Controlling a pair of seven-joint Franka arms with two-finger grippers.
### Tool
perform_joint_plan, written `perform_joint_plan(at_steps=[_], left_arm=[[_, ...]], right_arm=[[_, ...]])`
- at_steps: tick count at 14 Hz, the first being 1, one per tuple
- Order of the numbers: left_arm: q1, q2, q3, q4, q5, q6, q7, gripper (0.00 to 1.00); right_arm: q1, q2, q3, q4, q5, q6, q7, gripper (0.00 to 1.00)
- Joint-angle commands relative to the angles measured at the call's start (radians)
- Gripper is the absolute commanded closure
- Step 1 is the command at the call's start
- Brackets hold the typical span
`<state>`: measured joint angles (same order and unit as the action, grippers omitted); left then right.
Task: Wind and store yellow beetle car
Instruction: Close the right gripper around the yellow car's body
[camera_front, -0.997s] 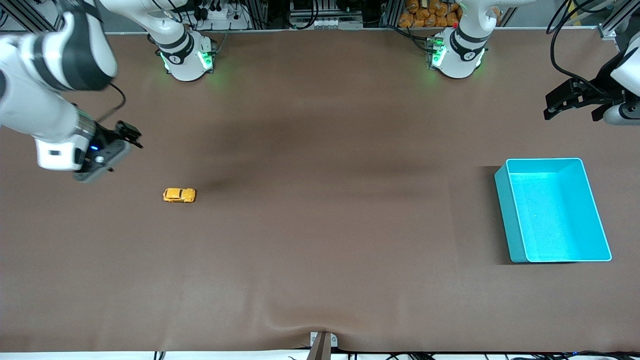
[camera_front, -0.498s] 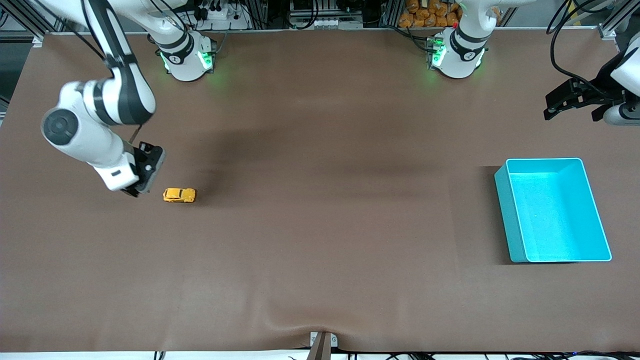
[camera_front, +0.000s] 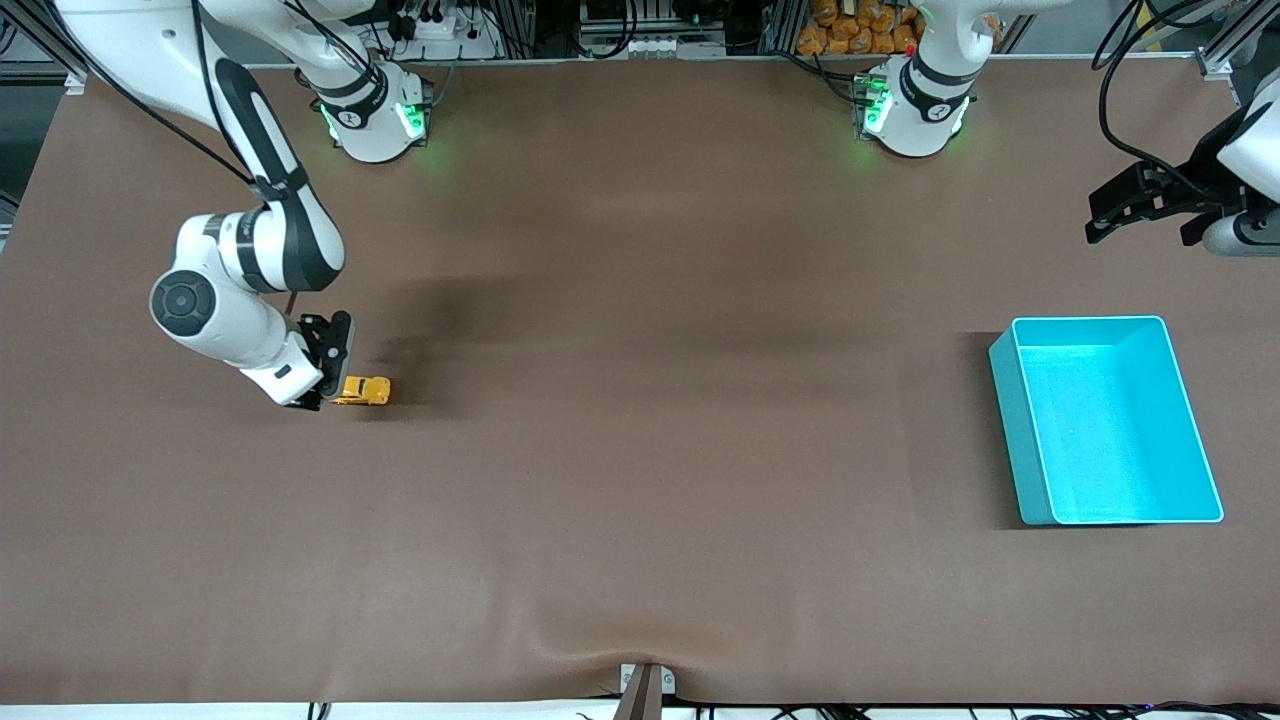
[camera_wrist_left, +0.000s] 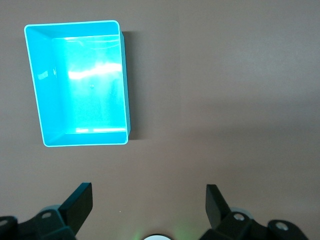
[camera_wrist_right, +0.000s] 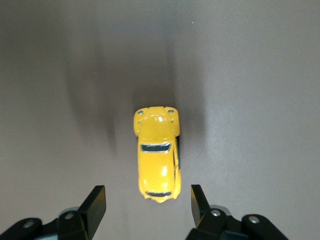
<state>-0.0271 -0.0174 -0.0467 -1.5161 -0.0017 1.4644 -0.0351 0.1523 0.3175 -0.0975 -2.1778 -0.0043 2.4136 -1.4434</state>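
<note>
The yellow beetle car stands on the brown table toward the right arm's end. In the right wrist view the car lies lengthwise with one end just ahead of the gap between the fingers. My right gripper is open, low over the table, right beside the car's end; its fingers stand apart with nothing between them. My left gripper waits open and empty, high at the left arm's end; it shows open in the left wrist view. The teal bin is empty.
The teal bin also shows in the left wrist view, empty. The brown table cover has a wrinkle at its front edge by a small bracket. The arm bases stand along the table's back edge.
My right arm has swung in from the table's end and come down, bringing its gripper up to the car's end. The car, the bin and the left arm have stayed in place.
</note>
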Motion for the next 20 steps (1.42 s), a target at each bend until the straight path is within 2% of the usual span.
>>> perform_joint_plan(at_steps=[1, 4, 7, 10, 12, 14, 16, 20], left_arm=[[0.0, 0.004, -0.002, 0.008, 0.025, 0.007, -0.012, 0.0], [-0.002, 0.004, -0.002, 0.008, 0.026, 0.007, -0.012, 0.0], [-0.002, 0.004, -0.002, 0.008, 0.025, 0.007, -0.012, 0.0], [-0.002, 0.004, -0.002, 0.008, 0.026, 0.007, -0.012, 0.0], [0.0, 0.004, -0.002, 0.008, 0.025, 0.007, -0.012, 0.0], [-0.002, 0.004, -0.001, 0.008, 0.025, 0.007, -0.012, 0.0], [0.0, 0.004, -0.001, 0.008, 0.025, 0.007, -0.012, 0.0], [0.001, 0.007, -0.001, 0.008, 0.025, 0.019, -0.014, 0.0]], right_arm=[[0.006, 0.038, -0.002, 0.013, -0.016, 0.042, -0.017, 0.23], [0.016, 0.08, -0.002, 0.01, -0.007, 0.102, -0.014, 0.28], [0.029, 0.081, -0.001, 0.012, -0.003, 0.102, -0.014, 0.33], [0.049, 0.091, -0.001, 0.012, -0.003, 0.113, -0.014, 0.51], [0.049, 0.098, -0.002, 0.012, -0.003, 0.124, -0.014, 0.59], [0.052, 0.1, -0.002, 0.01, -0.003, 0.122, -0.015, 0.7], [0.052, 0.101, -0.002, 0.009, -0.005, 0.122, -0.023, 0.85], [0.049, 0.126, -0.008, 0.015, -0.005, 0.13, -0.032, 0.86]])
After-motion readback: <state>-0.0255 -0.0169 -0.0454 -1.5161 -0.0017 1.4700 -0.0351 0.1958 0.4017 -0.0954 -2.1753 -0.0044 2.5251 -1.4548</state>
